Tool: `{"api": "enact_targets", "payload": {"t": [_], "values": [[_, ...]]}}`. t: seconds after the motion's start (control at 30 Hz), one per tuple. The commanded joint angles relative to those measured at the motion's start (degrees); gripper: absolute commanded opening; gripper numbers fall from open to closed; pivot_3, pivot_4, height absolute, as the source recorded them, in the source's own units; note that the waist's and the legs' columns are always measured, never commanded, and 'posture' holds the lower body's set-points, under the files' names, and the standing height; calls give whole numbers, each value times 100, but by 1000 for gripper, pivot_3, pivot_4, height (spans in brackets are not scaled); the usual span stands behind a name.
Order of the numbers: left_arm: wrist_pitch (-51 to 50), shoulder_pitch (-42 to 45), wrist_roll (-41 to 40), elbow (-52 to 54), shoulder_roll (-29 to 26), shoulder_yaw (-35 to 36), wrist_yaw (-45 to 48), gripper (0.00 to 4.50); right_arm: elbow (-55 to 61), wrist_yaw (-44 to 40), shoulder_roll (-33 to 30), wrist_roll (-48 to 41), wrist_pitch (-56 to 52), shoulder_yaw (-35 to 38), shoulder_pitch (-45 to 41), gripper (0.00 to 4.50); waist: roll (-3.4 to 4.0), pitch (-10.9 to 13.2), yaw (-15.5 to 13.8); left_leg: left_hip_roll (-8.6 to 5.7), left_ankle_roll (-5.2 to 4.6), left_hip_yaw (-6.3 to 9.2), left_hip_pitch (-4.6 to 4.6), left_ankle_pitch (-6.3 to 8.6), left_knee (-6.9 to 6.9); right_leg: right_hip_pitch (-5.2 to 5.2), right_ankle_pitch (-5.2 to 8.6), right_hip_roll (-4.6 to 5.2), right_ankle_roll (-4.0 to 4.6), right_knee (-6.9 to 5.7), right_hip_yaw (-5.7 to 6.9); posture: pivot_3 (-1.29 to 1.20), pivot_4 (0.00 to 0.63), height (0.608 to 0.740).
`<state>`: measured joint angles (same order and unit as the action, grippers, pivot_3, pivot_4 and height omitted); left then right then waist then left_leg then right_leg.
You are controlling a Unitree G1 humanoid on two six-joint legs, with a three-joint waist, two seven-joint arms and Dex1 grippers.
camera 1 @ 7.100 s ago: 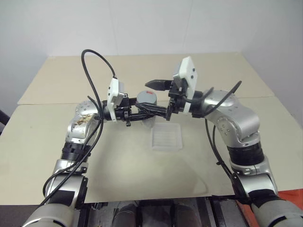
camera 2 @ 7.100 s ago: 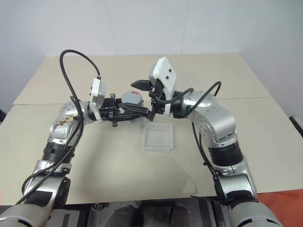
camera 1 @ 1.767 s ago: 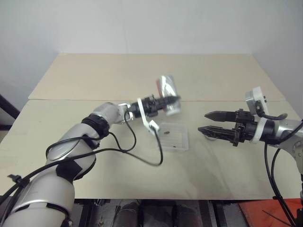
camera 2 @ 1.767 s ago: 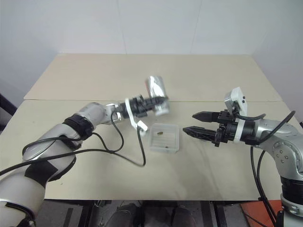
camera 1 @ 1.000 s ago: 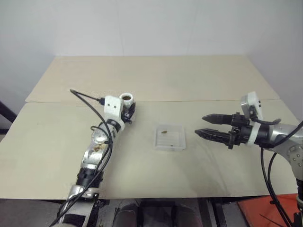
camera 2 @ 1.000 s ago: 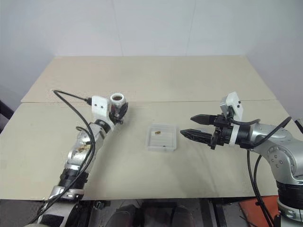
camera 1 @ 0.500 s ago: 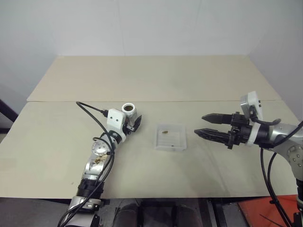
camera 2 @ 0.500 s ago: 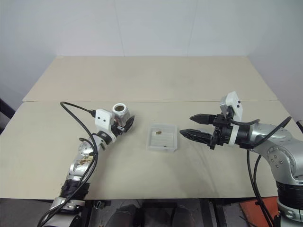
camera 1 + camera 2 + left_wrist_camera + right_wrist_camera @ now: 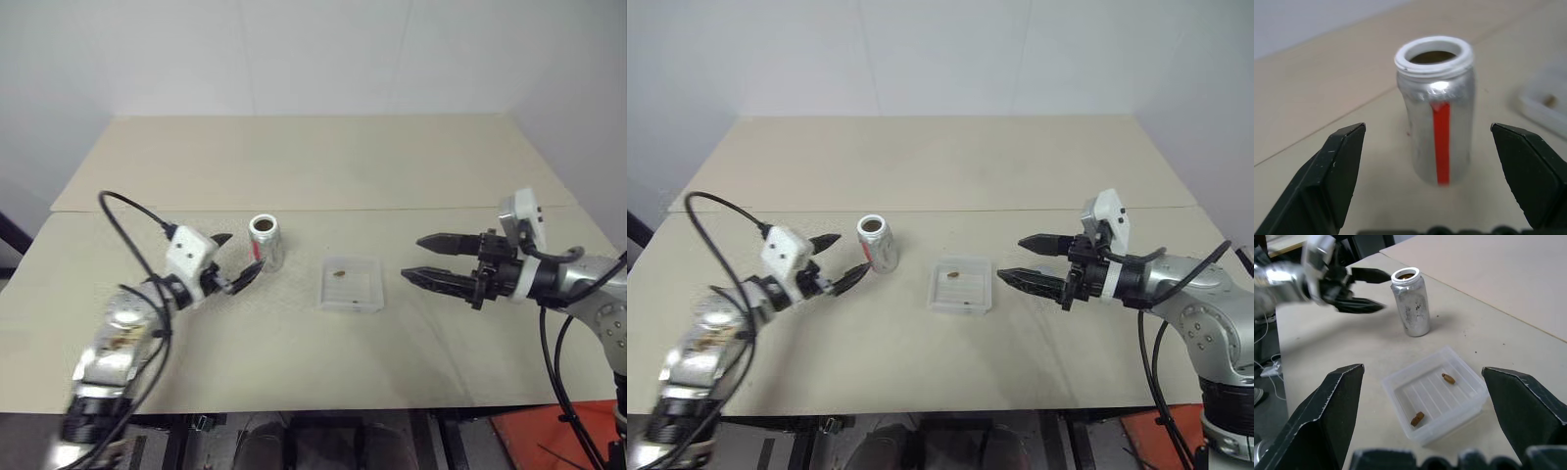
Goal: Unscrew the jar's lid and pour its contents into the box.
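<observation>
The jar (image 9: 265, 241) stands upright on the table, silver with a red stripe (image 9: 1441, 142), its mouth uncovered. The lid lies on the table right of the box, partly hidden by my right gripper. My left gripper (image 9: 240, 257) is open just left of the jar, its fingers (image 9: 1337, 166) apart from it on either side. The clear box (image 9: 351, 307) lies right of the jar with two small brown bits of the contents (image 9: 1448, 378) on its ribbed bottom. My right gripper (image 9: 415, 257) hovers open and empty to the right of the box, pointing at it.
The tan table (image 9: 294, 166) is made of two boards with a seam running behind the jar. A black cable (image 9: 122, 211) loops up from the left wrist. A pale wall stands beyond the far edge.
My left gripper has opened, let go of the jar and drawn back to the left. The jar now stands on its own. The right arm has moved right and down.
</observation>
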<state>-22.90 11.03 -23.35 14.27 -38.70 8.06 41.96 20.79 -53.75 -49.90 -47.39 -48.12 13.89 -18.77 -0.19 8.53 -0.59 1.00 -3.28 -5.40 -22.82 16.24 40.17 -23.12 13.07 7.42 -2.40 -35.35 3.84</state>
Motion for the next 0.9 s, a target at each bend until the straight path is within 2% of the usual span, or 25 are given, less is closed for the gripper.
{"api": "enact_targets", "payload": {"t": [0.03, 0.13, 0.3, 0.63, 0.9], "values": [[-163, 17, -963, 274, -516, 579, 1180, 4467, 60, -153, -161, 76, 254, 198, 29, 4500, 0, 0, -11, 0, 0, 0, 0, 0, 0, 1, 0, 0, 0, 1, 1, 0, 150, 740], [66, 199, -1240, -66, -899, 789, 2010, 4467, -43, -293, -305, 211, 352, 221, 57, 4500, 1, -1, -27, -3, 0, 1, 1, 0, 0, 4, 1, 0, 0, 10, 4, 0, 150, 740], [183, 398, -1349, -346, -1147, 887, 2536, 4467, -129, -417, -473, 301, 461, 275, 109, 4500, 1, -1, -8, -6, 1, -4, 4, 0, -5, 5, 0, -2, 0, 14, 3, 0, 150, 740], [34, 288, -1660, 5, -1240, 1018, 2747, 4467, -204, -604, -664, 450, 604, 369, 245, 4500, 1, -1, -7, -4, 1, -5, 3, 0, -11, 4, 0, -3, 0, 14, 1, 0, 150, 740], [-53, 123, -1697, 244, -1311, 1083, 2727, 4467, -150, -589, -466, 586, 1048, 481, 460, 4500, 1, -1, -9, -4, 1, -5, 4, 0, -13, 5, 0, -3, 0, 15, 1, 0, 150, 740]]}}
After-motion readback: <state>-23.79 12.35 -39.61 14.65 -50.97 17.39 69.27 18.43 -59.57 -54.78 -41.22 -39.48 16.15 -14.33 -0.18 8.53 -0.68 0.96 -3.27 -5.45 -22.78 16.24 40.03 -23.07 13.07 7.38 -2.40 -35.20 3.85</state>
